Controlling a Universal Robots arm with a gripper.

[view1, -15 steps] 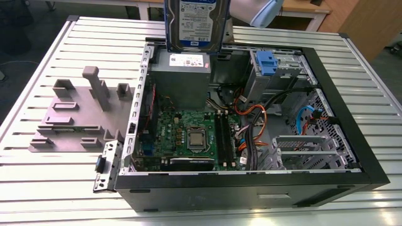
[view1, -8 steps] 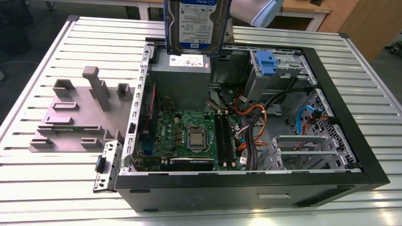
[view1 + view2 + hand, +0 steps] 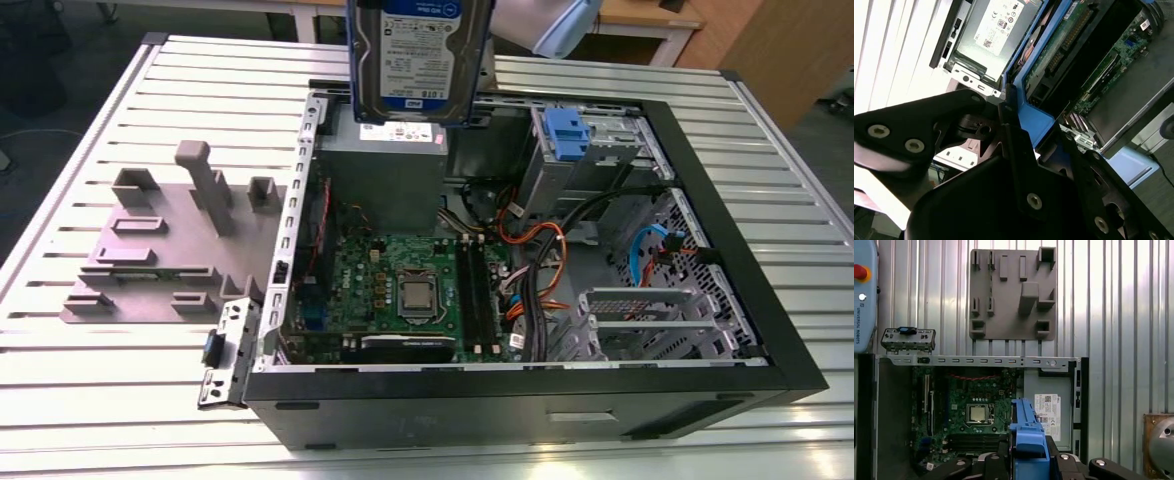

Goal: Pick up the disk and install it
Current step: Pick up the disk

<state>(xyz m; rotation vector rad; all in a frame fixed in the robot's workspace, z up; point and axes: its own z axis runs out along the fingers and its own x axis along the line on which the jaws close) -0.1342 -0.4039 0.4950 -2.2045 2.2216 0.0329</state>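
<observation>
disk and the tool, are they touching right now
Touching. In the first wrist view the disk, by its blue rail, sits clamped in the tool, black metal tight against both sides. In the exterior view the disk hangs above the open case.

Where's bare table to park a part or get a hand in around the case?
Free: slatted table at the exterior view's bottom left, below the fixture plate, and the strip at the exterior view's right of the case. Crowded: cables pack the case between motherboard and drive cage.
</observation>
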